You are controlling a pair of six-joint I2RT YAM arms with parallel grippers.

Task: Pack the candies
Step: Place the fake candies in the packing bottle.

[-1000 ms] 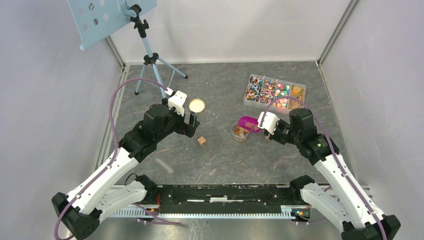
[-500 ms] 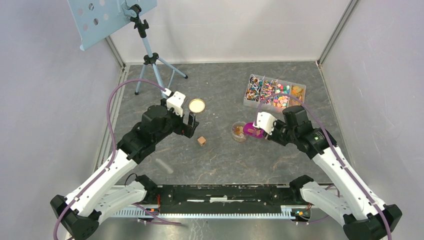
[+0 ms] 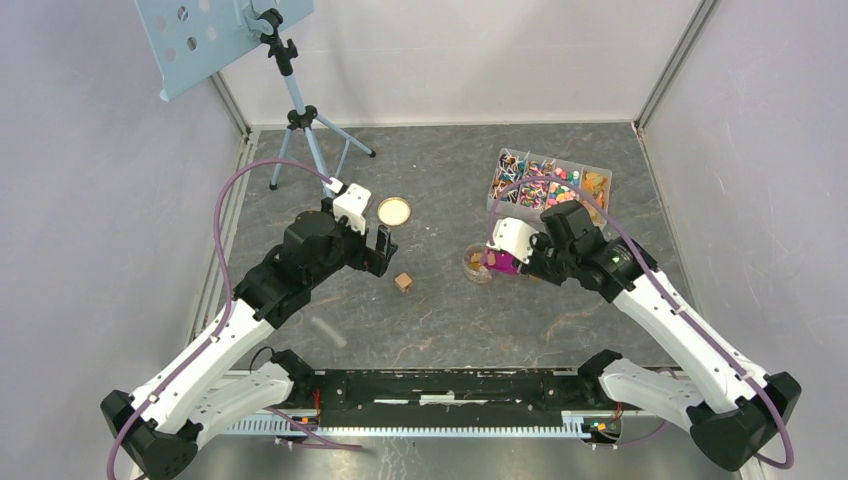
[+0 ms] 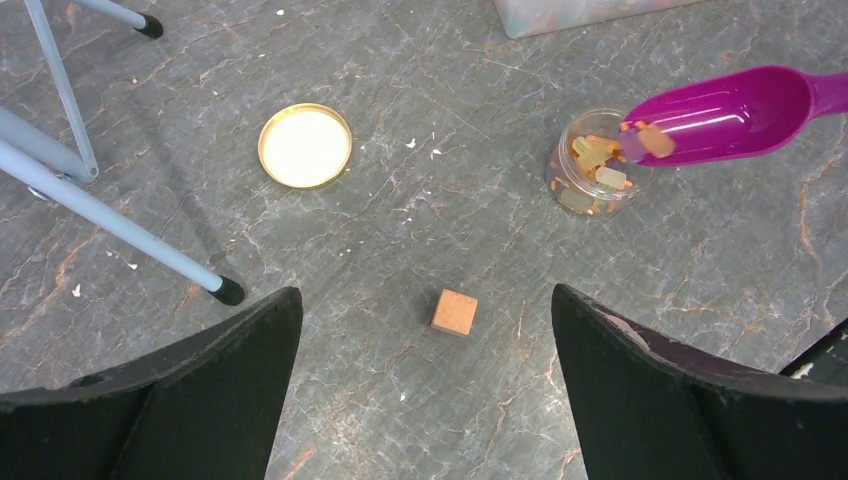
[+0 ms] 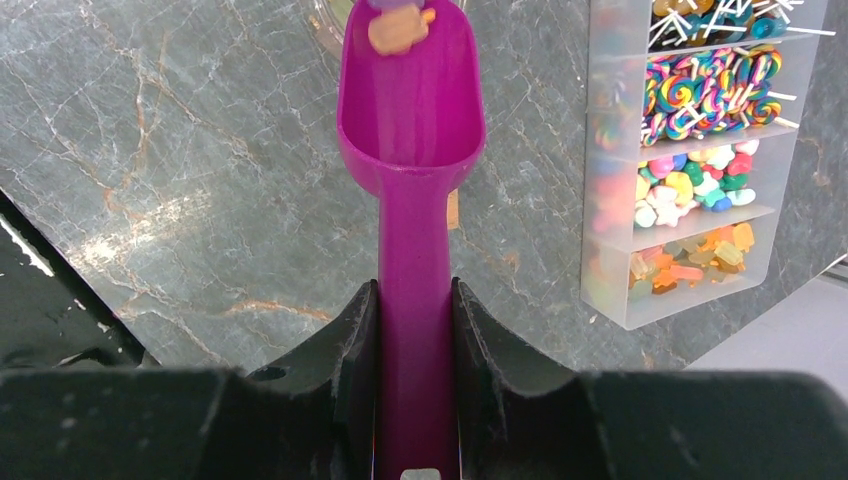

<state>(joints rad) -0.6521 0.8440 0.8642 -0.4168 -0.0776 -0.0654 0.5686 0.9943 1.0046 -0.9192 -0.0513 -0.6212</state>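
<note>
Some candies (image 4: 648,141) sit at the lip of the purple scoop (image 4: 735,110), tipped over the jar (image 4: 590,180) on the table (image 4: 400,90), which holds more. Scoop handle is clamped in the right jaws; left jaws gape wide, empty, above the wooden cube (image 4: 454,312).

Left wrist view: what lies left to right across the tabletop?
tripod leg → gold lid → wooden cube → jar holding candies → purple scoop
</note>
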